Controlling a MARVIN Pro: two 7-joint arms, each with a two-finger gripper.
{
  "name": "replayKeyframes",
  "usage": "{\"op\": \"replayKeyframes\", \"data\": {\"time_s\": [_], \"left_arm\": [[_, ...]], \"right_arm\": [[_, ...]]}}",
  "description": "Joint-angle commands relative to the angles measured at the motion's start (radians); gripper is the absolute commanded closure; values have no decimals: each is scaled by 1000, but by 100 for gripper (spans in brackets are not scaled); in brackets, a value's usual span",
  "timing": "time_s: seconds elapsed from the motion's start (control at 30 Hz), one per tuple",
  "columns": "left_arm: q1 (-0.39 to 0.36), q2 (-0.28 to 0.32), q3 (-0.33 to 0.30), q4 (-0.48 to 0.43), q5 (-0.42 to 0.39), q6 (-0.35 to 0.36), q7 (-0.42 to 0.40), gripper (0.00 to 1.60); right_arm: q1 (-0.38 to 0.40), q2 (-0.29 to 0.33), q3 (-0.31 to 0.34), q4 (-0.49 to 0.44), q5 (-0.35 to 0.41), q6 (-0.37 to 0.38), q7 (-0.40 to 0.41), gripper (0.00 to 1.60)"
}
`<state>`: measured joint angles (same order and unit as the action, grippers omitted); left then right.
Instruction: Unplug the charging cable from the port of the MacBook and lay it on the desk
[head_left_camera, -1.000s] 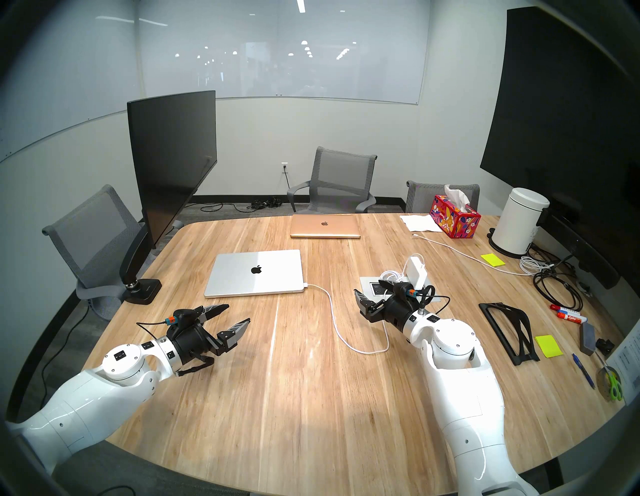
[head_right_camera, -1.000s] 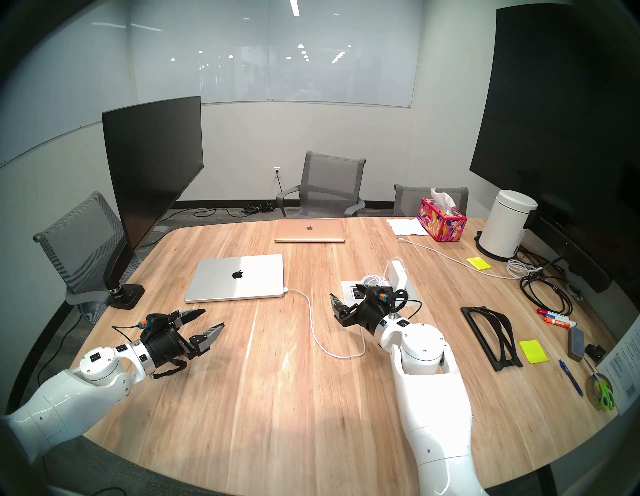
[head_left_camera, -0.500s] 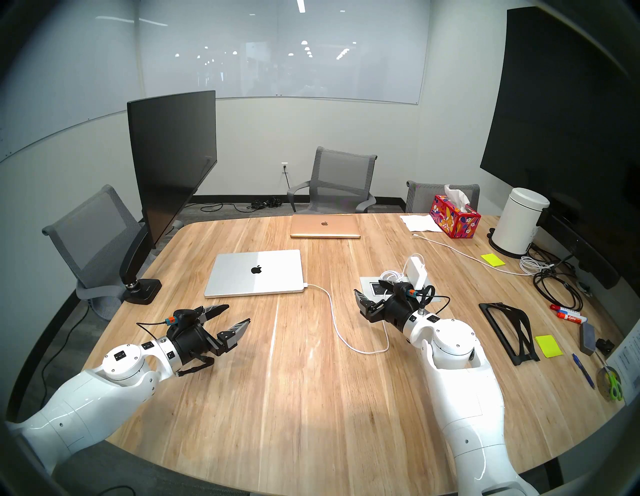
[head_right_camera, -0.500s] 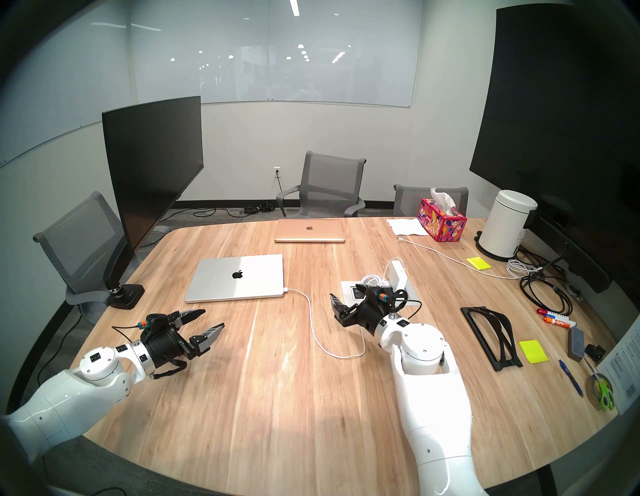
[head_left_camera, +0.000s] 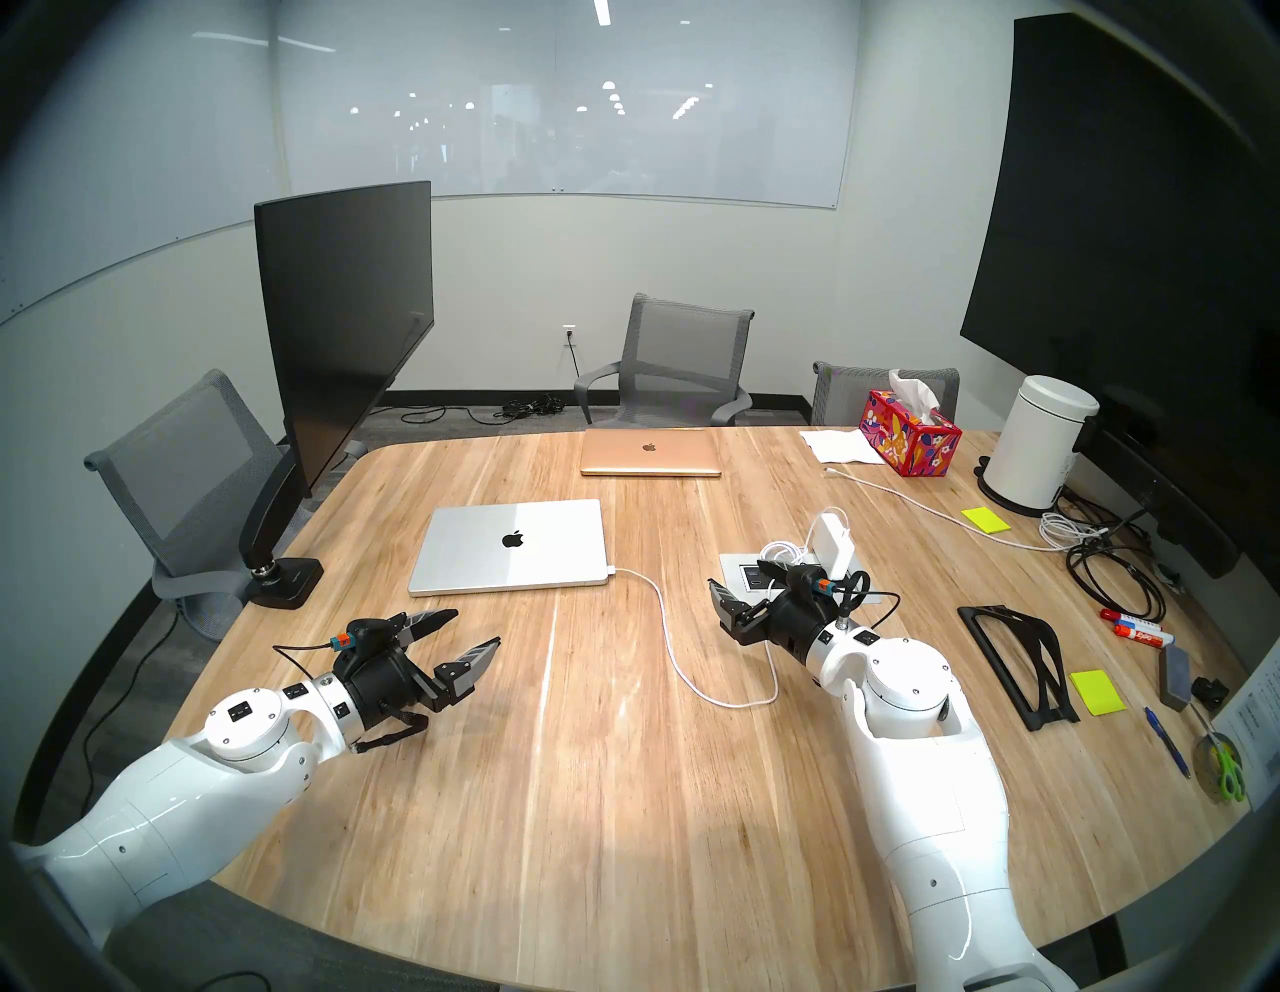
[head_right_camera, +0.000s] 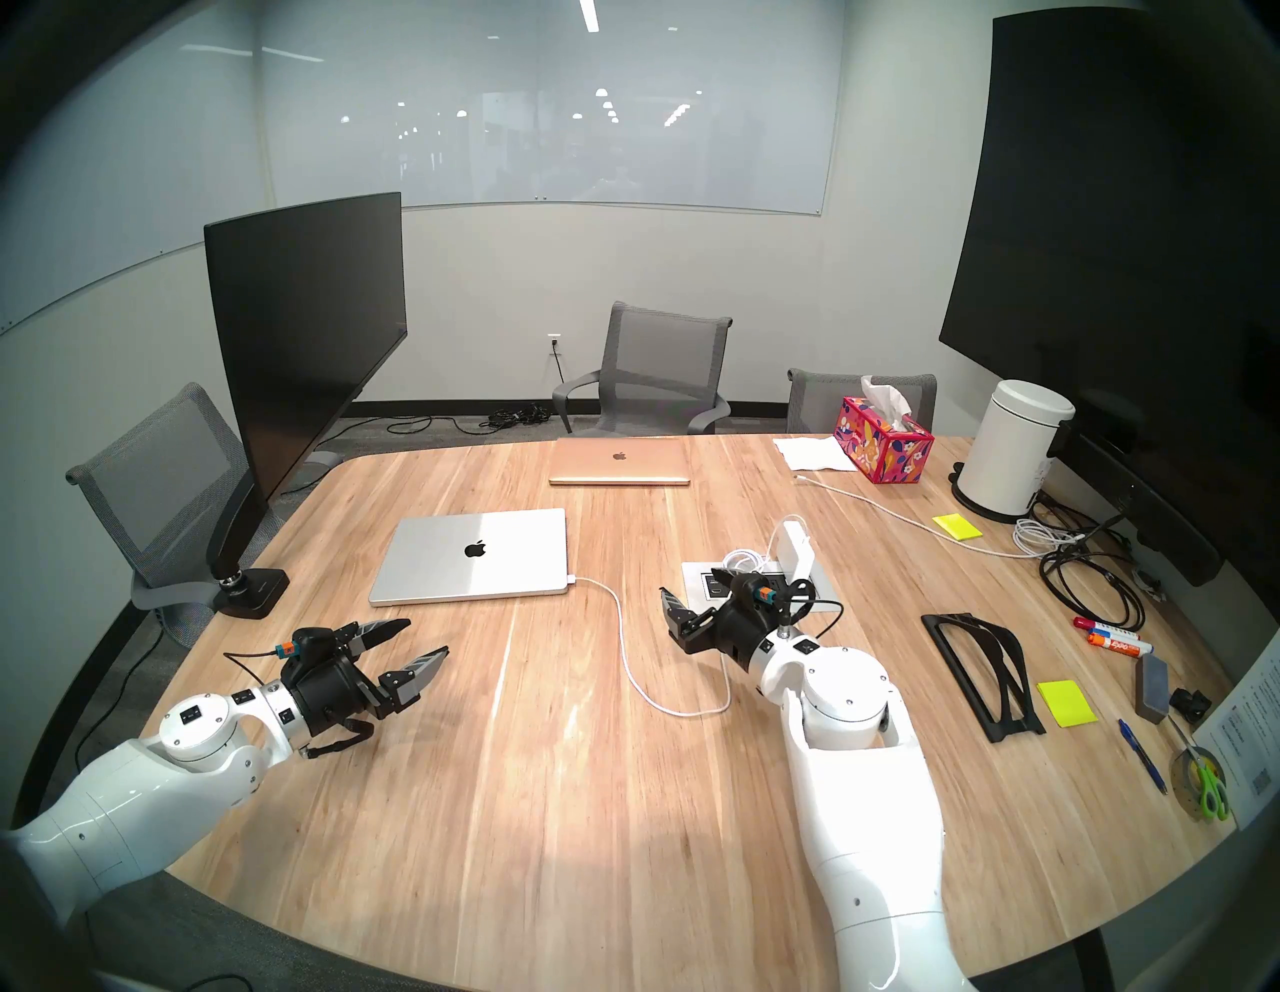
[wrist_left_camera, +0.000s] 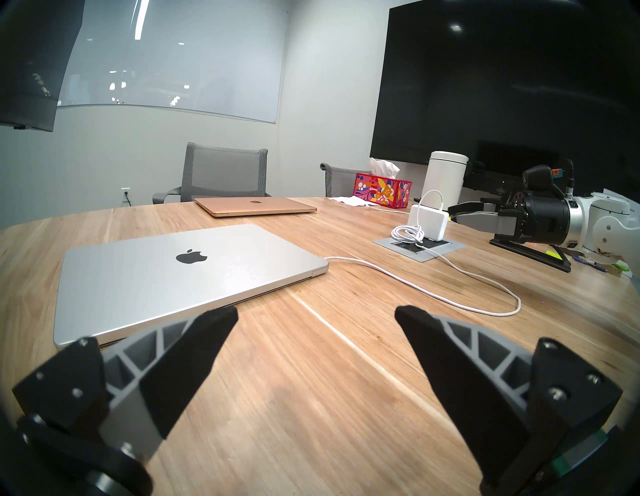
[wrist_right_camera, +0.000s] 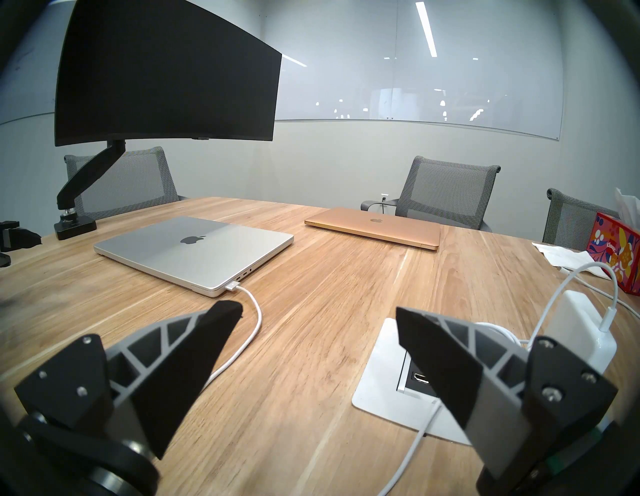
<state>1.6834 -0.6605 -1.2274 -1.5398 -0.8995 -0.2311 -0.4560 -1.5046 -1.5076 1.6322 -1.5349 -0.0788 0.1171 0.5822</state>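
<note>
The thin white charging cable (head_left_camera: 665, 627) is plugged by its small silvery-white tip (wrist_right_camera: 231, 286) into the side edge of the closed flat silver MacBook with the black apple logo (head_left_camera: 509, 546), at the corner nearest the robot on the laptop's right. The port itself is hidden by the plug. From there the cord runs across the light wood-grain table (head_left_camera: 589, 796), bends into a loop lying flat on the wood and passes under the right arm toward the white square power brick (head_left_camera: 833, 551). The brick stands upright in a grey recessed outlet panel (head_left_camera: 744, 569) set in the table top, with spare cord bunched just beside it.

The right hand (head_left_camera: 742, 580) hangs above the table near that panel and the brick, its two black-tipped fingers spread wide with nothing between them; the cord lies below and to its left, apart from it. The left hand (head_left_camera: 478, 629) is above bare wood just in front of the MacBook's near edge, fingers likewise wide apart and empty, well apart from the plug.

Farther back lies a smaller closed gold laptop (head_left_camera: 650, 452). At the table's left edge a black curved monitor (head_left_camera: 343, 325) stands on an arm mount. At the far right are a red floral tissue box (head_left_camera: 909, 433) and a white cylindrical canister (head_left_camera: 1035, 450).
</note>
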Motion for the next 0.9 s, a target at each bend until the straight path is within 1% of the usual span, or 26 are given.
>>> {"op": "replayKeyframes", "data": {"time_s": [0.0, 0.2, 0.57, 0.87], "left_arm": [[-5, 0, -6, -8, 0, -7, 2, 0], [-5, 0, -6, -8, 0, -7, 2, 0], [-5, 1, -5, -8, -1, -8, 3, 0], [-6, 1, -4, -8, -1, -8, 3, 0]], "right_arm": [[9, 0, 0, -18, 1, -1, 1, 0], [11, 2, -1, -18, 1, 1, 4, 0], [15, 15, -7, -27, 2, 16, 37, 0], [18, 21, -20, -43, -1, 48, 58, 0]]}}
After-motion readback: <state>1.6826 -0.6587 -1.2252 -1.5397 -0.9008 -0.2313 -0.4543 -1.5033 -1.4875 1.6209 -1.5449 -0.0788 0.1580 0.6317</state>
